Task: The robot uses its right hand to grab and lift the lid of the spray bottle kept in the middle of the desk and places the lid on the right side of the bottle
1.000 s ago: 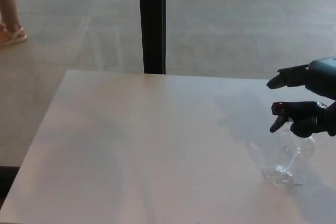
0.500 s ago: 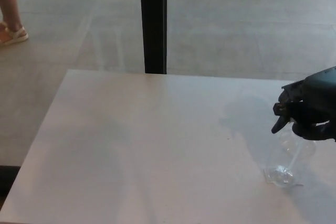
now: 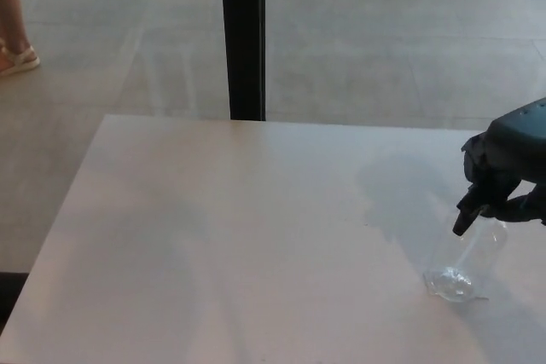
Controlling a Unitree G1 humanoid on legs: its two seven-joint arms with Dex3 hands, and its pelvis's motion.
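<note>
Head view — robot hand (image 3: 505, 172) clasps lid (image 3: 467, 212) atop spray bottle (image 3: 465, 263).

Clear spray bottle (image 3: 467, 260) upright at desk's right, black lid (image 3: 471, 210) on

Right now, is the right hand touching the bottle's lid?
Touching. In the head view the right hand is closed over the top of the clear bottle, with the black lid's trigger poking out beneath the fingers and no gap between them.

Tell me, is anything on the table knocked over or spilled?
Nothing stands out. The clear spray bottle stands upright on the white desk, with no puddle visible. The right hand is closed around its black lid.
</note>
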